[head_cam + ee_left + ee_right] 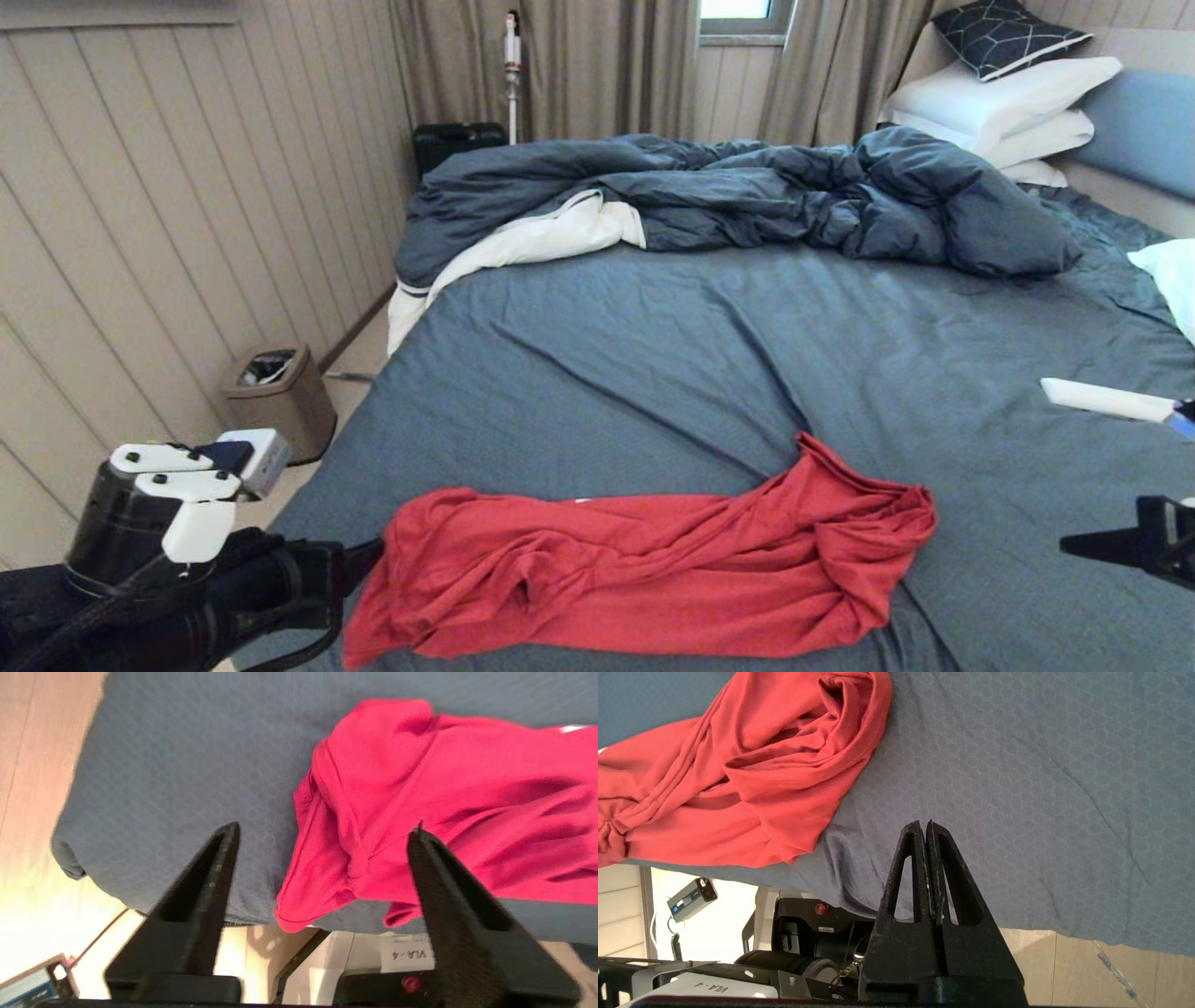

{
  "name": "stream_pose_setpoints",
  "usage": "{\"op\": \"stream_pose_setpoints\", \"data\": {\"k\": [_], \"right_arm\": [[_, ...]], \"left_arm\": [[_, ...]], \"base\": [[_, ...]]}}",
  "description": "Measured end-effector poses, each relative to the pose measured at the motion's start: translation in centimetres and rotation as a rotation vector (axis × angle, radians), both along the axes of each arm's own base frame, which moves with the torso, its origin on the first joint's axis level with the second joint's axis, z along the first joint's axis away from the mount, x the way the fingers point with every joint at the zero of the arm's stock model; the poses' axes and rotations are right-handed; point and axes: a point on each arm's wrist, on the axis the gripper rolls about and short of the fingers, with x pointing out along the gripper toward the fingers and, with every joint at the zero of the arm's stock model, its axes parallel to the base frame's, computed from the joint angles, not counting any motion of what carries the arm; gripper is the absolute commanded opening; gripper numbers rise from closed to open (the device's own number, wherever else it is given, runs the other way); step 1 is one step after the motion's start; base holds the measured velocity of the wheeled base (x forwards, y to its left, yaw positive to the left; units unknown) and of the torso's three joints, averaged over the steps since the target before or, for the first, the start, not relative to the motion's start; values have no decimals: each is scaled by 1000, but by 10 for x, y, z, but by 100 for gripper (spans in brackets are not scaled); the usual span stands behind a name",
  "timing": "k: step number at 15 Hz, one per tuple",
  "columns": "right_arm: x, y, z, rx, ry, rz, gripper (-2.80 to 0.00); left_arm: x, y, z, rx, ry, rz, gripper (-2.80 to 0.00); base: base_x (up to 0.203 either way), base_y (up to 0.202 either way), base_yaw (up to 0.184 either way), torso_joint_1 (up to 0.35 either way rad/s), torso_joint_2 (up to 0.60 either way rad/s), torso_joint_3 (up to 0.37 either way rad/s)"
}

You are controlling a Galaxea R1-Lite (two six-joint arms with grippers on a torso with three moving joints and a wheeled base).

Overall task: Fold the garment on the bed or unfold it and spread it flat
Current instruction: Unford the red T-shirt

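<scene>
Right, my left gripper [322, 830] hangs w/ jaws apart over the garment [644, 569] edge, nothing held; right gripper [927, 828] closed, empty, parked beside, since shirt's bunched on the bed [653, 355].

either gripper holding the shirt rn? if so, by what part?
Nothing held. Left gripper is open above the garment, fingers clear of the cloth. Right gripper is shut on nothing, beside it over the bed.

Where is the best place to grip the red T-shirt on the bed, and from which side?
Probably the folded hem corner at the left end of the red T-shirt, which hangs over the bed edge. The open left claw is already beside it and could come in from the robot's side, closing on that loose, free edge.
</scene>
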Motion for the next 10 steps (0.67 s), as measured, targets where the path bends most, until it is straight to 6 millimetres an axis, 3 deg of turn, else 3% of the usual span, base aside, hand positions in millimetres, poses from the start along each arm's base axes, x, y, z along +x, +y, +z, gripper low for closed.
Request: {"op": "stream_pose_setpoints", "data": {"k": [3,4,10], "right_arm": [[-1,2,0,1,2,8,-280],[-1,4,0,1,1,16,-280],[4,32,6,12,-17,136,-280]], "left_arm": [[-10,6,11,-21,-38,0,0],[-14,9,13,-16,-38,-4,-280],[-20,5,27,-74,66,-153,-280]], "base": [[0,0,0,0,0,0],[0,0,0,0,0,0],[0,0,0,0,0,0]]}}
